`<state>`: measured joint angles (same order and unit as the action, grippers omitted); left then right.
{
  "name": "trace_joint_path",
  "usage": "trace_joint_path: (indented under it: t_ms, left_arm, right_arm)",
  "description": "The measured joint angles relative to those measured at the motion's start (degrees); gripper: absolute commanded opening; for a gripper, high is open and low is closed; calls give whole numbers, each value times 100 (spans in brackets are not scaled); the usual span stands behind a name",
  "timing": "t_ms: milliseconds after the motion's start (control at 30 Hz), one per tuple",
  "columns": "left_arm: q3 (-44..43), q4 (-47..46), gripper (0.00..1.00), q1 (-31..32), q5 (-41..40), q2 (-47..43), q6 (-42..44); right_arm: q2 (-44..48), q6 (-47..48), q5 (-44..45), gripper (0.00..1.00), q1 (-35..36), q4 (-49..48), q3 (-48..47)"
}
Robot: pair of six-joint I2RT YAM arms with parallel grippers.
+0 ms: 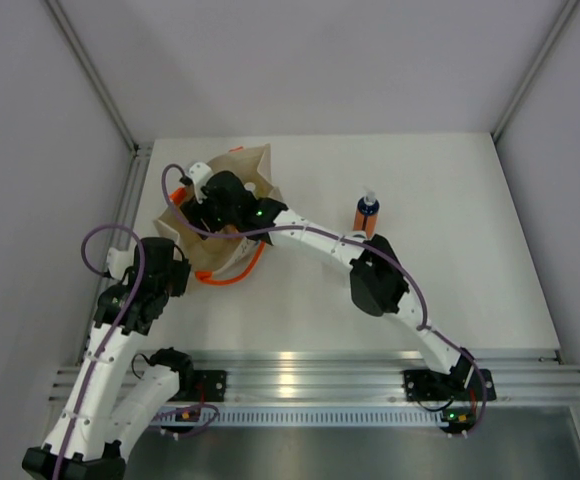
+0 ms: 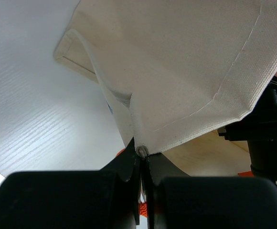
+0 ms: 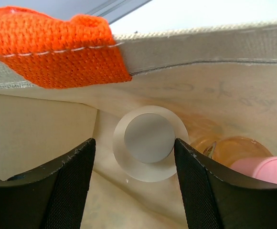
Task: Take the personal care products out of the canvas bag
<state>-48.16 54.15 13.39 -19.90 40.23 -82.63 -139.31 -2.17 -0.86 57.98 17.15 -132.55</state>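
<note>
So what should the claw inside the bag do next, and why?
Probably dip the right gripper a little lower and close it on the bottle with the round white top. Its fingers stand open on either side of that top, apparently not touching it yet. The left gripper is pinching the bag at its edge, so nothing seems to block the grab.

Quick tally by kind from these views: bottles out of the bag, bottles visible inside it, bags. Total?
Bottles outside the bag: 1, the orange bottle
Bottles seen inside: 2, the white-topped bottle and the pink-capped bottle
Bags: 1
Total: 4; more bottles may be hidden inside.
</note>
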Motion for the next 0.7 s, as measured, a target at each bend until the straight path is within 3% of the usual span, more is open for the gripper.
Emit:
trace_joint_path:
  t_ms: [200,400,500,700]
  left_arm:
    - [17,-4,0,0,28,-2,0]
    - [42,-7,0,0,59,-39,0]
    - [68,-9,0,0,63,-63,0]
    - [72,-9,0,0,76,-74,0]
  right_arm:
    - [-122,42,55,64,4,-149,-42]
    - [-262,101,177,50,0,-306,-70]
    - [-264,116,249,40,-2,-334,-70]
    - [-260,92,247,8,0,-503,22]
